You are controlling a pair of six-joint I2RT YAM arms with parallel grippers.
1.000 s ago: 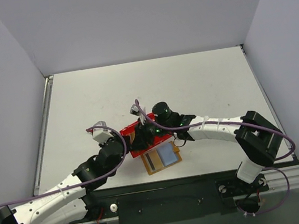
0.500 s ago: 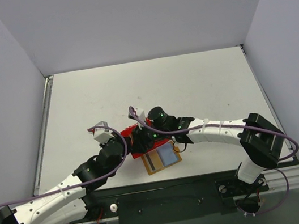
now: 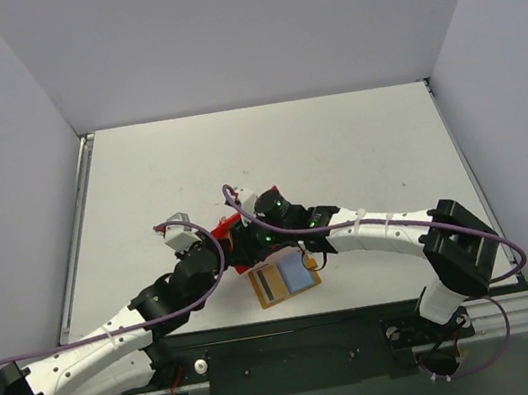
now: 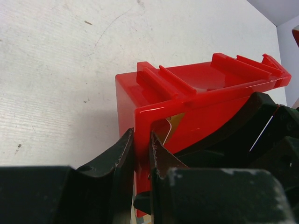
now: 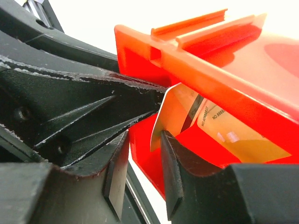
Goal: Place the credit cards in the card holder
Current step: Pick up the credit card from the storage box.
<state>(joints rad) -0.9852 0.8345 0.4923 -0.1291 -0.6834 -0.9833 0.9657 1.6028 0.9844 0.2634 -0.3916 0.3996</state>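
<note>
The red bin [image 4: 187, 93] stands tilted by the open card holder [image 3: 285, 279], an orange-tan wallet with a light blue panel. My left gripper [image 4: 140, 137] is shut on the bin's near wall; in the top view it [image 3: 225, 255] is at the bin's left. My right gripper [image 5: 144, 140] reaches into the bin [image 5: 210, 79], jaws apart. The edge of a golden card [image 5: 170, 112] stands between them against the right finger [image 5: 175, 177]. A second card [image 5: 233, 135] lies behind it. One card [image 4: 172, 125] shows through the left wrist view.
The bin [image 3: 230, 229] and wallet lie near the table's front edge, between both arms. The black base rail [image 3: 290, 350] runs just below them. The left gripper's black fingers [image 5: 79, 107] fill the left of the right wrist view.
My right gripper has turned in the red bin over the last second. The left arm and the wallet have stayed in place; the bin has turned in the left gripper.
</note>
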